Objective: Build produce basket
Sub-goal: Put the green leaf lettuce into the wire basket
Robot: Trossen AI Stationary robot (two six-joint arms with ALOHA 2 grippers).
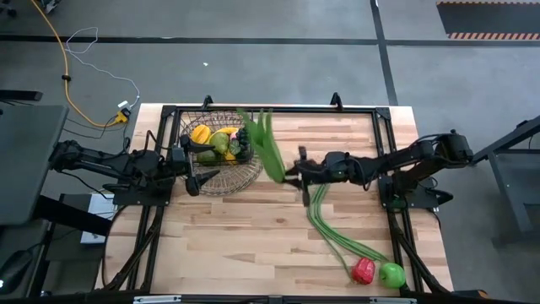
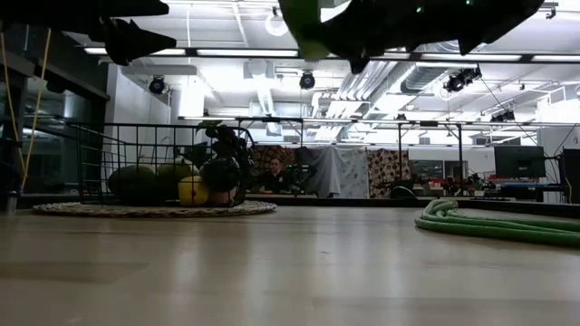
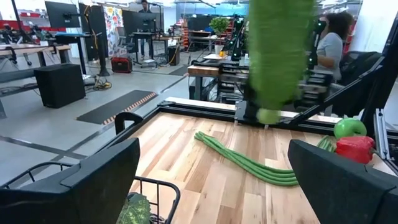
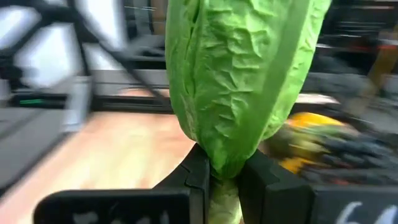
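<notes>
Clamped in the right gripper (image 4: pixel 224 177), leafy greens (image 4: pixel 239 81) hang beside the part-filled basket (image 1: pixel 221 160); beans (image 1: pixel 325 224), pepper (image 1: pixel 364 270) and apple (image 1: pixel 391 274) wait to its right. Left gripper (image 1: pixel 196 171) gapes empty.

The light wooden table (image 1: pixel 253 245) carries a woven mat (image 1: pixel 226 180) under the basket (image 1: pixel 218 145). Long green beans (image 1: pixel 331 226), a red pepper (image 1: pixel 364 270) and a green apple (image 1: pixel 391 274) lie directly on the wood.
</notes>
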